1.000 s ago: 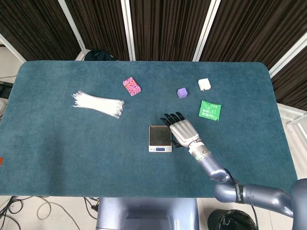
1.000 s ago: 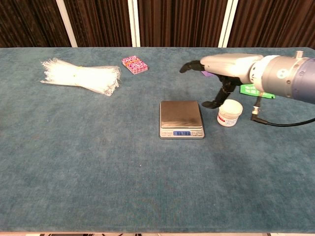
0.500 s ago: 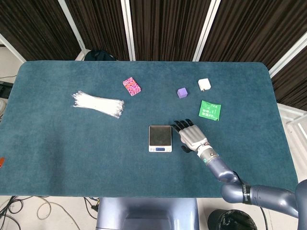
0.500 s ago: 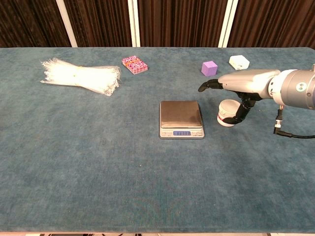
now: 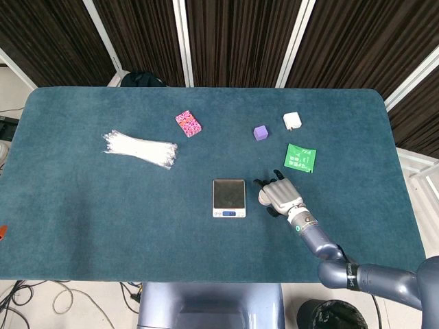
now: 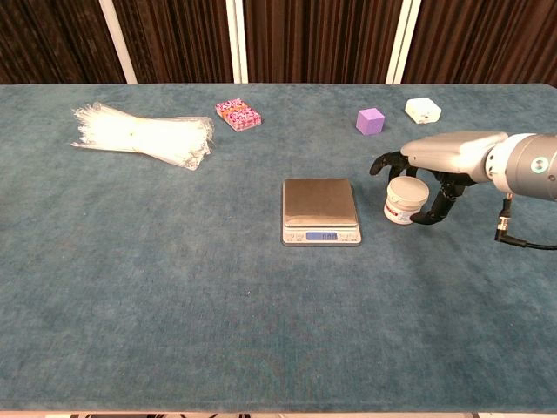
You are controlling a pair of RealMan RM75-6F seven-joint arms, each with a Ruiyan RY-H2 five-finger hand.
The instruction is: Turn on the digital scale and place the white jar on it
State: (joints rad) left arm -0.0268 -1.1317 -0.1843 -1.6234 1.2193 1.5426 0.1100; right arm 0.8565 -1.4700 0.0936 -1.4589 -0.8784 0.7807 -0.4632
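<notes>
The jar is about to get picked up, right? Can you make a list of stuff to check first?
1. Scale on: ok, its display is lit.
2. Scale top free: ok, nothing lies on it.
3. Jar upright: ok, it stands on the table just right of the scale.
4. Right hand at the jar: ok, it arches over the jar with fingers down either side.
5. Firm grip on the jar: cannot tell, the pictures do not show whether the fingers are touching it.
6. Path to the scale: ok, only bare table lies between them.
</notes>
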